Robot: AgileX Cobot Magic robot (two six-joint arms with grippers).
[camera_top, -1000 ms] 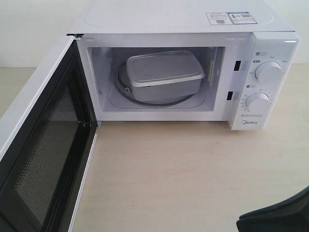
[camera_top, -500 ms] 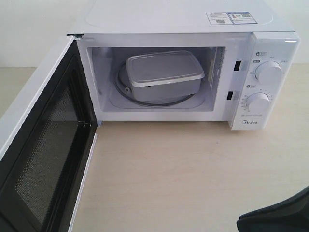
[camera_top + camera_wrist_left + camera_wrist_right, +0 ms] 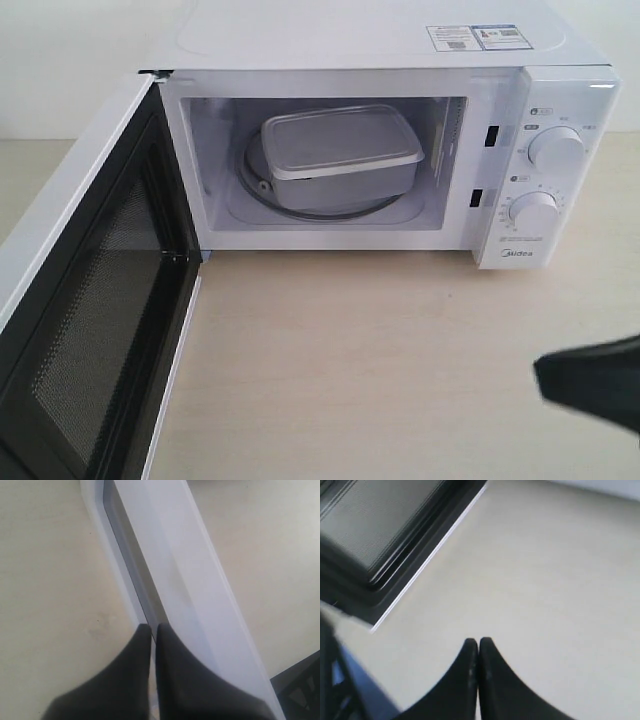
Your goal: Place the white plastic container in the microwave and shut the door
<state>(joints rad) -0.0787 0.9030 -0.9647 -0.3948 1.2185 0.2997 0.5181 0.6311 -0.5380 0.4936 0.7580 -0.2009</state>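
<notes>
I see white plastic container [image 3: 340, 155] inside microwave [image 3: 380, 40], 12 o'clock | door [image 3: 90, 300] open wide, 9 o'clock | left claw [image 3: 152, 628] closed, empty, beside door | right claw [image 3: 478, 642] closed, empty, 4 o'clock above worktop [image 3: 350, 350]

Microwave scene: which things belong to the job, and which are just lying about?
Job: container, already inside; microwave; door, open; left claw, shut, beside the door.
Just there: table; stickers on the microwave's top; dials.
</notes>
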